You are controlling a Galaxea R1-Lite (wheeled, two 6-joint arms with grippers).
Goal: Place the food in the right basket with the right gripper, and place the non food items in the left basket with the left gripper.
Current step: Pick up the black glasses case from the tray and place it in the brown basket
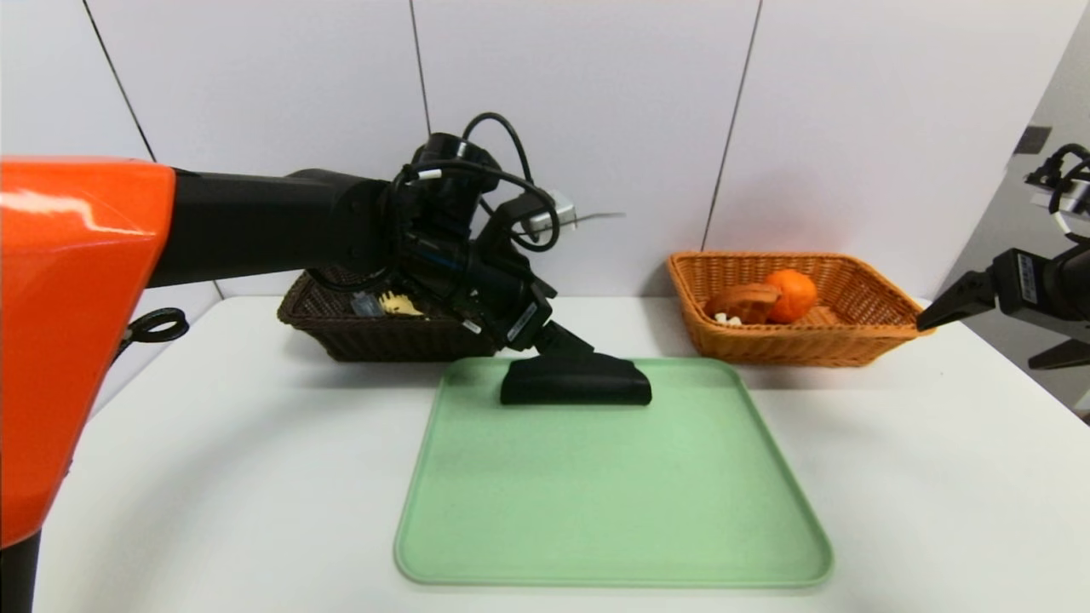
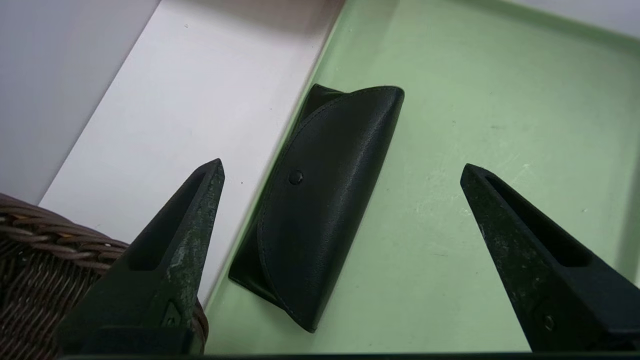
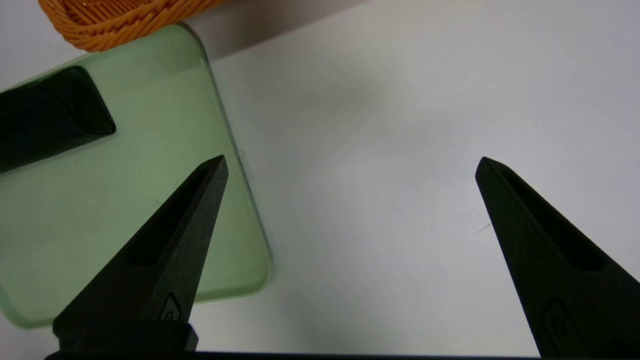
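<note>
Here, left gripper (image 2: pixel 342 167) above the black pouch (image 2: pixel 320 210), jaws spread wide and empty, one fingertip (image 2: pixel 212 172) over the table, the other over the green tray (image 1: pixel 613 511). Pouch lying at the tray's far edge, just beside the dark brown basket (image 1: pixel 341 336), which held the grey case (image 1: pixel 364 304) and pasta fork (image 1: pixel 398 303). Best handled, by judgement, by closing across the pouch's narrow width near its middle, so the soft body would not sag or slip. Right gripper (image 3: pixel 350 165) parked off to the right beside the orange-tan basket (image 1: pixel 860 336), likewise spread and empty; orange (image 1: pixel 792 295) and tart slice (image 1: pixel 742 302) inside that basket.
</note>
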